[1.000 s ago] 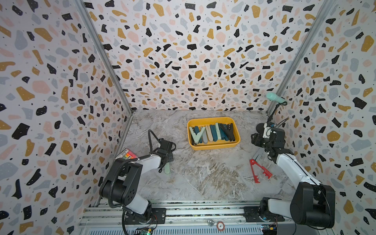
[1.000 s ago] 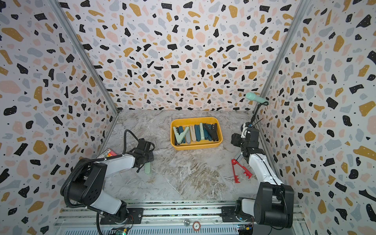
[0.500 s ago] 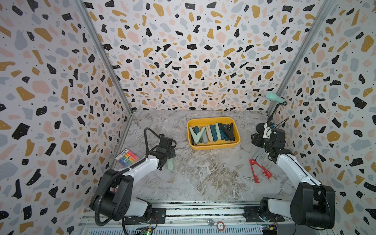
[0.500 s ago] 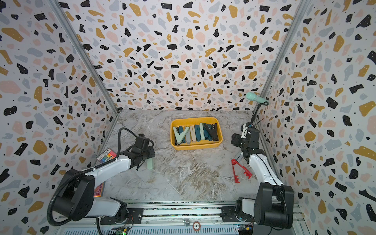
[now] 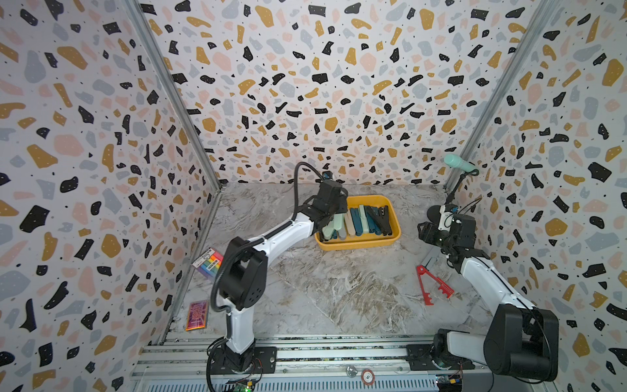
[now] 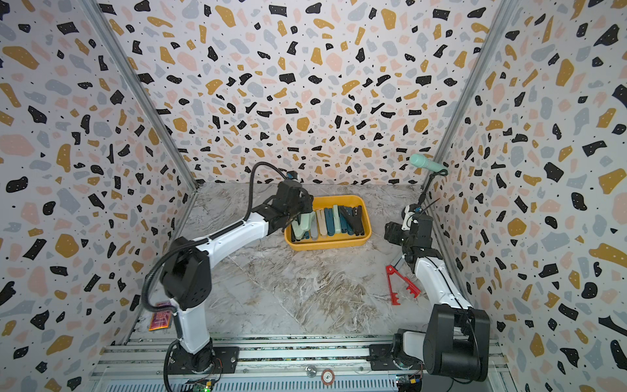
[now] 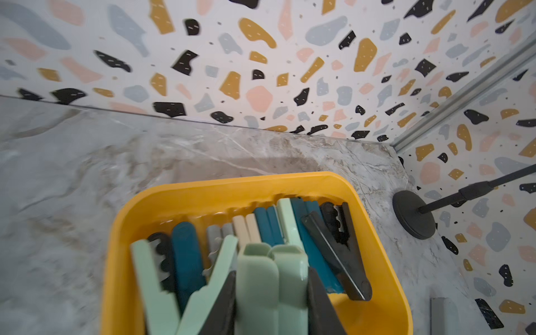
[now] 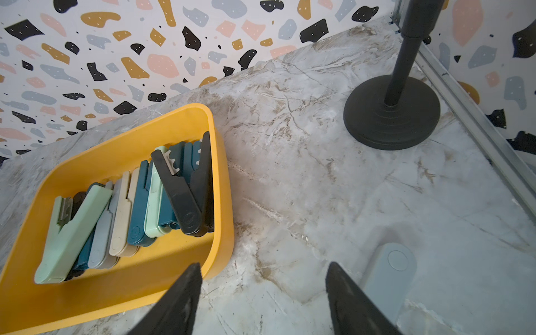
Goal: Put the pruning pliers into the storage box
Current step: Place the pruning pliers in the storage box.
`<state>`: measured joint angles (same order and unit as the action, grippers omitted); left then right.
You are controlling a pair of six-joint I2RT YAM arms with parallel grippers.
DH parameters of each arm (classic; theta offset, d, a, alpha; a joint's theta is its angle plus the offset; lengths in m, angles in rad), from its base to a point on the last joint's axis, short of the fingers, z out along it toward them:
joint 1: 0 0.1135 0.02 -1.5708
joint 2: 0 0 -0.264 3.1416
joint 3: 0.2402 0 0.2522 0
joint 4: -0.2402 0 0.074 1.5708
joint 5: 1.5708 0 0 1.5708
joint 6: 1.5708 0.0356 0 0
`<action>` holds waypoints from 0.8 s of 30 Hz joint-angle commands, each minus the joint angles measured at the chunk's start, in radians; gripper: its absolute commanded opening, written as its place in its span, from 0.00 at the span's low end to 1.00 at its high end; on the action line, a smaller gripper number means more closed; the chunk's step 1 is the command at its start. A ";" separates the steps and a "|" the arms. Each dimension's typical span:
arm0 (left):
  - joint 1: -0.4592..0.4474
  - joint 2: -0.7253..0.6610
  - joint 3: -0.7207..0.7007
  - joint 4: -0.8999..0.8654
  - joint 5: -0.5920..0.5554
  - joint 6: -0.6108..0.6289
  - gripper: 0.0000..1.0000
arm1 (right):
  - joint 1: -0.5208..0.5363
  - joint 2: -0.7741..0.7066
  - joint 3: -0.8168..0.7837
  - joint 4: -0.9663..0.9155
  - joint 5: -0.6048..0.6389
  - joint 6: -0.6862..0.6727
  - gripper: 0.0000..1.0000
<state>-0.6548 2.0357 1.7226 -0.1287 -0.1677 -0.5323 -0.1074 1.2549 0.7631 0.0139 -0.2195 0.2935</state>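
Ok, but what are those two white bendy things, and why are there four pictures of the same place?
They are two robot arms, fixed to a rail at the front of a marble-look table. The two wide pictures come from two cameras up high, looking down on everything. The two close pictures come from small cameras on the arms' wrists.

Each arm ends in a pinching tool. The left tool is shut on a mint-green pair of pliers and holds it over the yellow box, where many other pliers already lie. The right tool is open and holds nothing. A red pair and a grey pair lie on the table near it.

A mint microphone on a stand and a striped packet sit at the edges.
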 commanded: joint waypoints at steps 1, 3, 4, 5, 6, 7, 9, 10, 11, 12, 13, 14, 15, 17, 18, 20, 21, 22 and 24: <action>-0.020 0.139 0.170 -0.107 0.040 0.048 0.00 | -0.005 -0.016 -0.010 -0.037 0.018 -0.004 0.70; -0.020 0.216 0.254 -0.147 0.042 0.046 0.00 | -0.005 -0.023 -0.032 -0.046 0.031 0.000 0.70; -0.022 0.252 0.284 -0.165 0.039 0.049 0.00 | -0.005 -0.029 -0.042 -0.051 0.036 0.000 0.70; -0.024 0.273 0.304 -0.176 0.031 0.055 0.00 | -0.004 -0.037 -0.051 -0.054 0.044 0.001 0.70; -0.028 0.294 0.315 -0.186 0.019 0.063 0.00 | -0.005 -0.043 -0.060 -0.057 0.053 0.004 0.70; -0.029 0.311 0.318 -0.191 0.006 0.070 0.00 | -0.005 -0.050 -0.066 -0.061 0.059 0.006 0.70; -0.031 0.337 0.322 -0.204 -0.014 0.075 0.00 | -0.005 -0.061 -0.073 -0.061 0.065 0.010 0.70; -0.031 0.349 0.326 -0.213 -0.021 0.080 0.00 | -0.005 -0.064 -0.073 -0.062 0.067 0.010 0.70; -0.031 0.360 0.332 -0.226 -0.032 0.089 0.00 | -0.005 -0.066 -0.072 -0.065 0.069 0.011 0.70; -0.031 0.369 0.334 -0.234 -0.040 0.092 0.00 | -0.005 -0.067 -0.070 -0.067 0.071 0.011 0.70; -0.031 0.372 0.332 -0.238 -0.051 0.097 0.00 | -0.006 -0.068 -0.068 -0.070 0.074 0.011 0.70; -0.031 0.372 0.330 -0.243 -0.065 0.102 0.00 | -0.005 -0.068 -0.065 -0.071 0.074 0.010 0.70; -0.030 0.372 0.325 -0.243 -0.075 0.108 0.00 | -0.006 -0.068 -0.064 -0.073 0.076 0.011 0.70; -0.031 0.370 0.318 -0.247 -0.085 0.119 0.00 | -0.006 -0.066 -0.063 -0.073 0.076 0.010 0.70; -0.029 0.370 0.316 -0.251 -0.084 0.127 0.00 | -0.005 -0.066 -0.060 -0.074 0.076 0.010 0.70; -0.029 0.370 0.317 -0.263 -0.083 0.140 0.00 | -0.005 -0.066 -0.061 -0.074 0.076 0.011 0.70; -0.029 0.368 0.316 -0.268 -0.085 0.146 0.00 | -0.005 -0.066 -0.062 -0.075 0.075 0.011 0.70; -0.029 0.366 0.315 -0.271 -0.084 0.154 0.00 | -0.006 -0.066 -0.062 -0.075 0.074 0.011 0.70; -0.029 0.358 0.315 -0.275 -0.079 0.171 0.03 | -0.005 -0.066 -0.065 -0.071 0.074 0.010 0.70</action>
<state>-0.6846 2.4176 2.0167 -0.3740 -0.2268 -0.4080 -0.1078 1.2133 0.6834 -0.0452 -0.1596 0.2958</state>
